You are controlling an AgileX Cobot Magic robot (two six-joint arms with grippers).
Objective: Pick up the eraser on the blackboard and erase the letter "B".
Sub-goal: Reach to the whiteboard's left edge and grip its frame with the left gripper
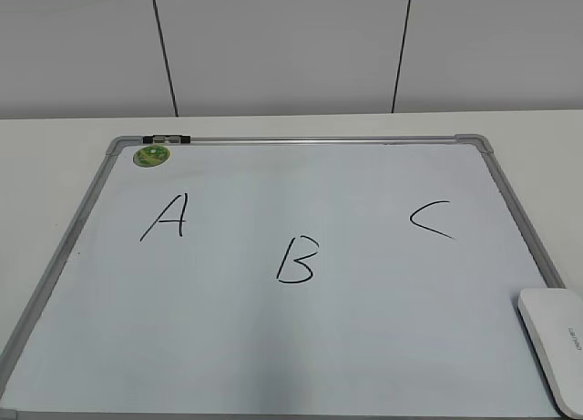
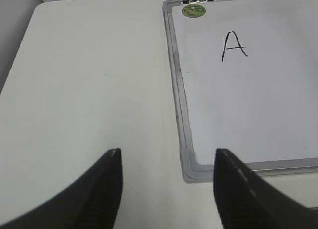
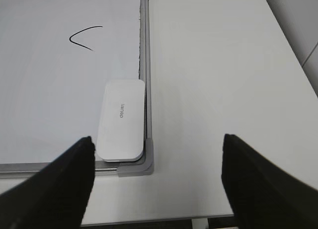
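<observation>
1. Right gripper (image 3: 158, 182) sat nearest the lens in the right wrist view, jaws wide apart, nothing between them, hovering over bare table (image 3: 213, 90) just off the board's near corner.
2. Eraser (image 3: 121, 120) lay at about 11 o'clock from the midpoint of the right jaws, closer to the left finger (image 3: 54, 189), not touching either finger. It rested flat on the blackboard (image 3: 49, 90), long side along the right frame rail, its near end beside the grey corner cap (image 3: 141, 162).
3. Farther up in the same view, at about 11 o'clock from the eraser, the letter "C" (image 3: 84, 38) was drawn on the board.
4. Left gripper (image 2: 166, 189) had jaws apart and empty, over the table by the board's near left corner; the letter "A" (image 2: 233, 46) stood at about 1 o'clock from it, the green magnet (image 2: 194, 10) beyond at 12.
5. In the exterior view, the eraser (image 1: 556, 347) lay at the lower right edge; the letter "B" (image 1: 298, 261) stood intact mid-board, at about 10 o'clock from the eraser, well apart from it.
6. Neither gripper showed in the exterior view.
</observation>
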